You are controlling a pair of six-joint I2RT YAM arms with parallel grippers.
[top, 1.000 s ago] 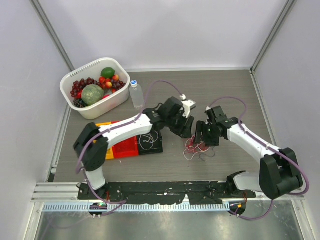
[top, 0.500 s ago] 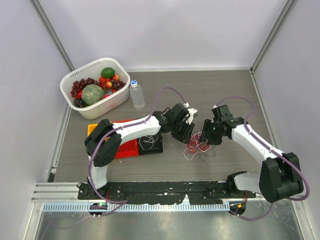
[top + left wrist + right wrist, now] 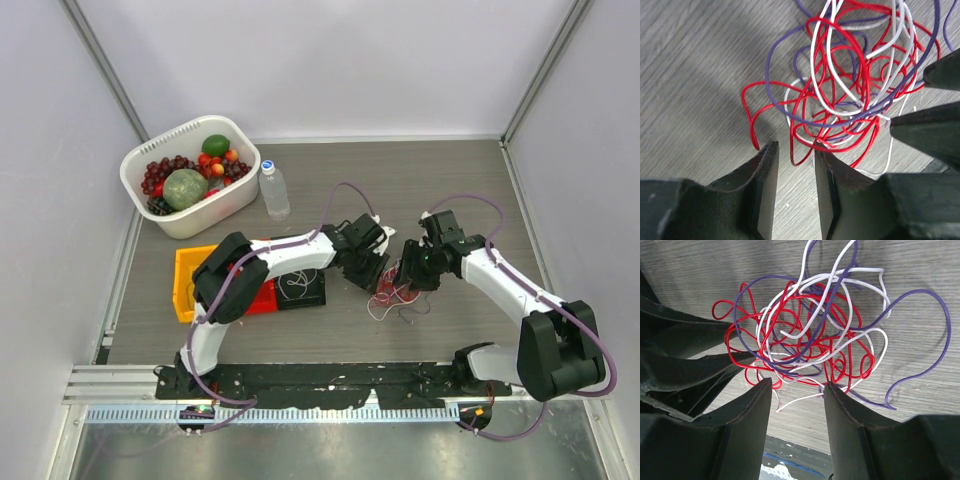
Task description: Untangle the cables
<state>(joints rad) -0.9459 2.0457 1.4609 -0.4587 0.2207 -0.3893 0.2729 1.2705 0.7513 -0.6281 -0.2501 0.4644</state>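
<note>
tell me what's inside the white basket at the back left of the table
The basket holds a round green fruit, a grey-green melon, dark red grapes and small red and orange fruits. Anything beneath them, and the basket's floor, is covered.

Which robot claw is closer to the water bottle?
Left. The left gripper is left of the cables, toward the water bottle; the right gripper is right of them, farther away.

Thin red, white, purple cables [image 3: 398,294], one loopy tangle on the table [image 3: 480,180]
</note>
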